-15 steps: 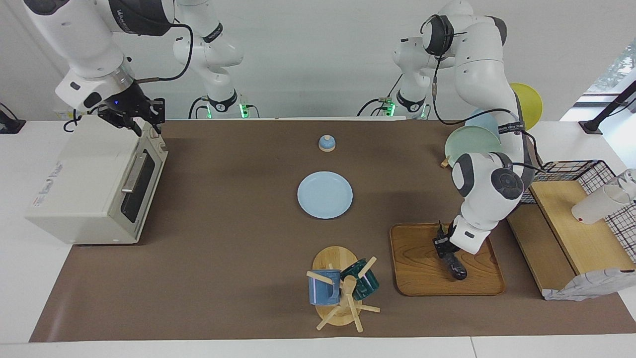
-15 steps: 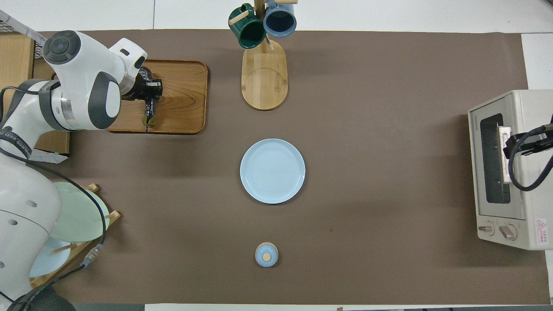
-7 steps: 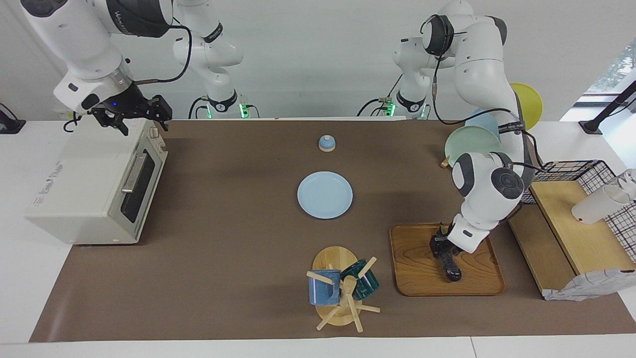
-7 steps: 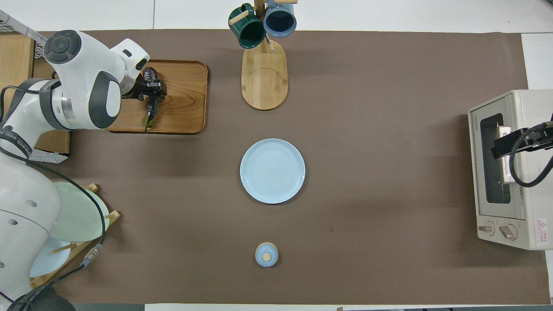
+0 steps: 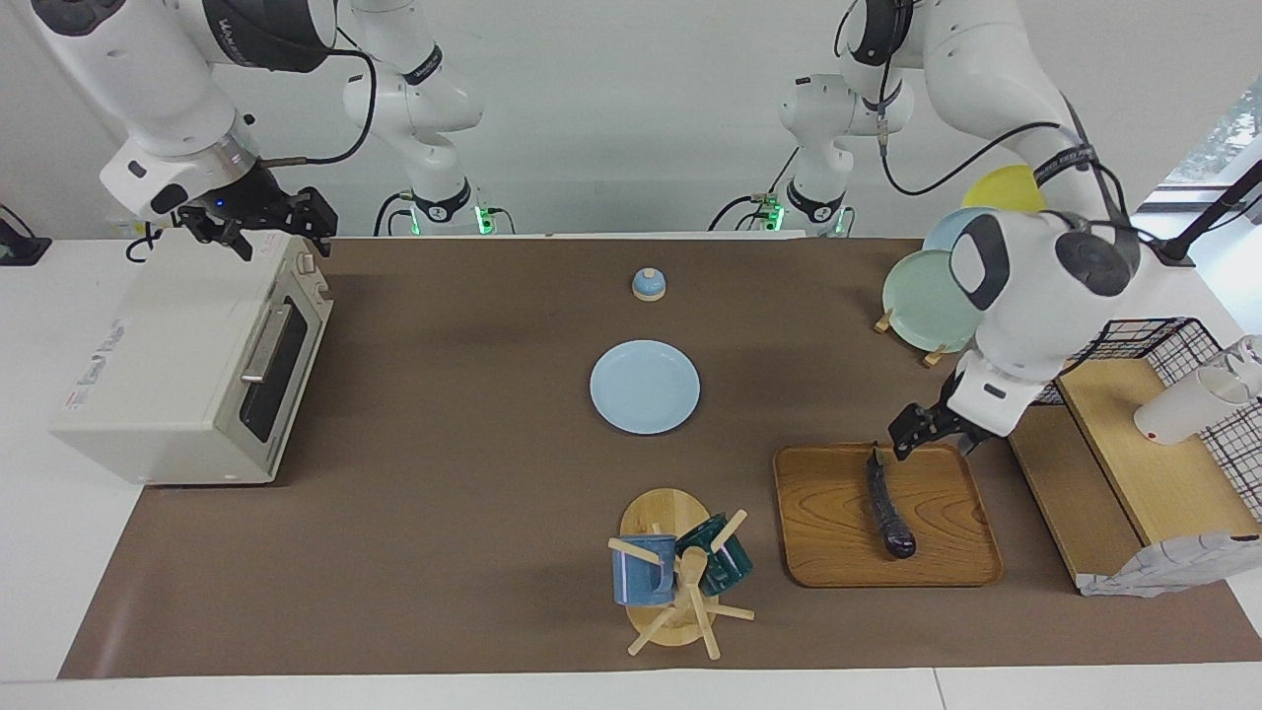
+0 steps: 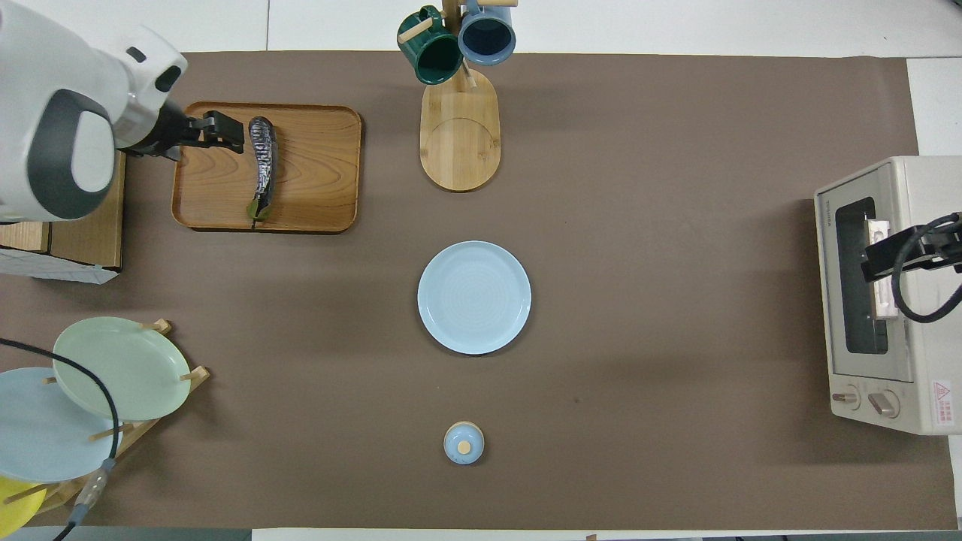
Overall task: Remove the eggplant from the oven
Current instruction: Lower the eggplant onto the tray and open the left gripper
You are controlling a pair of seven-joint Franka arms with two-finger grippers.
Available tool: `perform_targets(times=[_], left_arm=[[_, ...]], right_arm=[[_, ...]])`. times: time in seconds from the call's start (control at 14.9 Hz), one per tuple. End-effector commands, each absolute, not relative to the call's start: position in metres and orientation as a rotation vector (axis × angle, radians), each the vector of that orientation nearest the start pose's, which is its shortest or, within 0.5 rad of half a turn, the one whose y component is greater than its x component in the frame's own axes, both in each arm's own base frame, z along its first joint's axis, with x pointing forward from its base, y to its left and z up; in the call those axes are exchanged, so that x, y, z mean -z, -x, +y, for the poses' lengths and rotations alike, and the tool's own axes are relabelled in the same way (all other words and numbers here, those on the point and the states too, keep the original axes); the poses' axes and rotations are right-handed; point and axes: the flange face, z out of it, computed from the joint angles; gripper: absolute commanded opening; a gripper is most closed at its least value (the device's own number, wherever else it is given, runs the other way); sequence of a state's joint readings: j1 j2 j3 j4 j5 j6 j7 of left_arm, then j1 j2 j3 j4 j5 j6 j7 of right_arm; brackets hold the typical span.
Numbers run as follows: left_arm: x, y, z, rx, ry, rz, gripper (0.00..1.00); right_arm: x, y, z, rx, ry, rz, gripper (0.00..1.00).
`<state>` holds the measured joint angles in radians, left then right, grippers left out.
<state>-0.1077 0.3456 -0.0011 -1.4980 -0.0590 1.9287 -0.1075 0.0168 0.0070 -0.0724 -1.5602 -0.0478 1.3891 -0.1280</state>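
The eggplant (image 5: 887, 503) lies free on the wooden tray (image 5: 828, 537) toward the left arm's end of the counter (image 5: 473, 473), stem tip pointing toward the robots. The left gripper (image 5: 927, 434) hangs over the tray's edge just beside the eggplant, fingers spread and holding nothing. The oven (image 5: 187, 365) stands at the right arm's end, door closed. The right gripper (image 5: 261, 227) hovers over the oven's top corner, fingers spread, empty.

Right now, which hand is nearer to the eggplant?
The left hand: it hangs open over the wooden tray's edge, just beside the eggplant. The right hand is over the oven, at the right arm's end.
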Motion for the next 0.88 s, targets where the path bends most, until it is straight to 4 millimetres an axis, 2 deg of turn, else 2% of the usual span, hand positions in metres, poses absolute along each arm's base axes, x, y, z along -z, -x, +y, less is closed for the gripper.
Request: perform_targets(times=[0.0,0.2,0.4,0.54,0.67,0.81], left_arm=[[-0.540,-0.628,-0.065,0.060,3.212,-0.047,1.00],[-0.593,-0.587,-0.059,-0.010,3.207,-0.038,1.00],[-0.622,-0.544,-0.055,-0.111,3.178,-0.009,1.00],[-0.619,-0.524,-0.053,-0.135,3.174,-0.010,1.00],[-0.606,-0.508,-0.051,-0.188,3.168,-0.016,1.00],[-0.596,-0.500,-0.048,-0.212,3.164,-0.017,1.00]], right_arm=[[-0.613,-0.529,-0.031,-0.291,3.143,-0.096,1.00],[-0.613,-0.529,-0.033,-0.291,3.143,-0.092,1.00],[-0.613,-0.529,-0.033,-0.291,3.143,-0.089,1.00],[-0.613,-0.529,-0.033,-0.291,3.143,-0.092,1.00],[-0.613,-0.529,-0.033,-0.291,3.143,-0.092,1.00],[-0.613,-0.529,-0.034,-0.291,3.143,-0.087,1.00]])
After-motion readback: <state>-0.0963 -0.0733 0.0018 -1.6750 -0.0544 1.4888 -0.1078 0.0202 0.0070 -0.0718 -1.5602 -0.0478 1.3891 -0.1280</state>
